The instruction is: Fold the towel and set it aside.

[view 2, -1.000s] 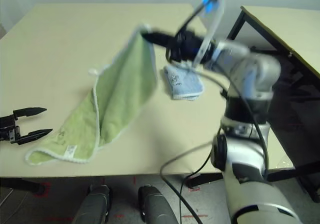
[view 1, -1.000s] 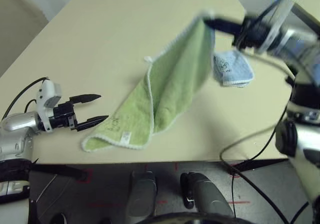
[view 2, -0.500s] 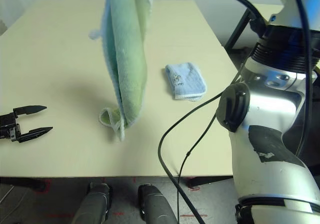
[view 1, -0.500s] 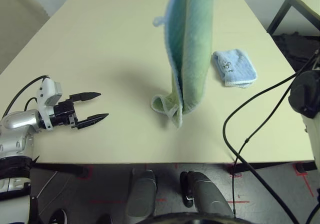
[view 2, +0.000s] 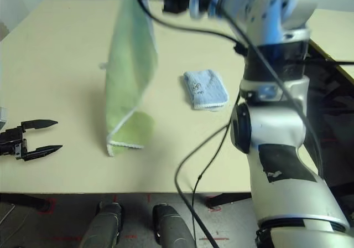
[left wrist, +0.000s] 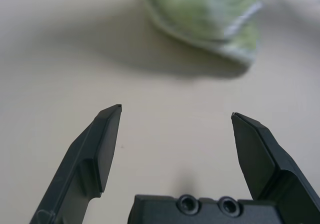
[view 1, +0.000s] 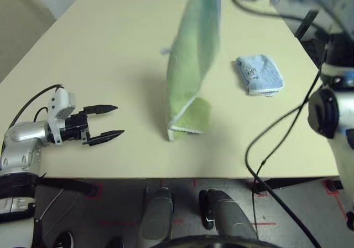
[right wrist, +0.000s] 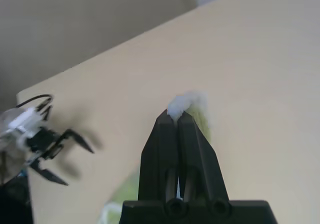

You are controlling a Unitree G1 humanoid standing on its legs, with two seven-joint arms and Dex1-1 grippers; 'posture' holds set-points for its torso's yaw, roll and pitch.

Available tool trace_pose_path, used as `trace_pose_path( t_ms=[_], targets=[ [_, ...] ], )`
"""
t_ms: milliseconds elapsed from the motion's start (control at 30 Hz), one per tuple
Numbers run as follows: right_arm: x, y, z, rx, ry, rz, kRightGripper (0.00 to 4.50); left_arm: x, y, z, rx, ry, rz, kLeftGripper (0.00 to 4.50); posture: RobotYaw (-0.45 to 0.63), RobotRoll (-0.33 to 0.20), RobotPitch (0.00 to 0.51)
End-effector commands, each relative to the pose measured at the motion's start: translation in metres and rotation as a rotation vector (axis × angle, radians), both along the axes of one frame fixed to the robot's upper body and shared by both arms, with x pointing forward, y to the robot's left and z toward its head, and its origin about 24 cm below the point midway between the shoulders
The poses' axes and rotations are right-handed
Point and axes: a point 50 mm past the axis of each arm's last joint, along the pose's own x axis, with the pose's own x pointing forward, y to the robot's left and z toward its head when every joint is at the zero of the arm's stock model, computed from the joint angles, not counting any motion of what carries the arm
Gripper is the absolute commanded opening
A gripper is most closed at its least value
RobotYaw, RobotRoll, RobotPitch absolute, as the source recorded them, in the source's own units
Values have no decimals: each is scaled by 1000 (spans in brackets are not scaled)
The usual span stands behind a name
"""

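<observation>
The light green towel [view 1: 191,65] hangs almost straight down from high over the middle of the table [view 1: 110,48]. Its lower end [view 1: 188,123] is bent over and rests on the tabletop. My right gripper [right wrist: 176,115] is up at the towel's top and is shut on its white-edged corner [right wrist: 187,101]. My left gripper [view 1: 113,122] hovers low near the front left of the table with its fingers open and nothing between them. It points at the towel's lower end [left wrist: 200,9], a short way to its right.
A smaller light blue towel [view 1: 259,75] lies folded on the right side of the table. My right arm's black cable [view 1: 276,143] loops down past the table's right front edge. A second table [view 2: 332,32] with a light top stands to the right.
My right gripper has lifted the towel from hanging aslant with its lower part on the table to hanging nearly upright, so that its lower end alone rests there. My left gripper stays open in about the same place.
</observation>
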Motion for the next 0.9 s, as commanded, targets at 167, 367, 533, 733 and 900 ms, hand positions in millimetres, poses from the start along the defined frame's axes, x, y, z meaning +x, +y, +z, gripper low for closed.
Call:
trace_pose_path(
  t_ms=[167,367,533,733,900],
  targets=[
    [-11,-7,7,2,-25,54,33,-2,-14,-5,-39,44,-41,4500,97,0,135],
    [-16,-13,8,-4,-39,68,33,0,-34,-13,-384,253,67,4500,80,0,136],
    [-17,-13,8,3,-43,70,33,-9,-45,-42,-417,507,160,4500,74,0,140],
    [-16,-13,6,27,-41,64,33,-6,-74,-62,-512,635,204,4500,78,0,142],
    [-17,-12,4,50,-34,60,33,2,-95,-74,-502,620,235,4500,69,0,144]
  ],
)
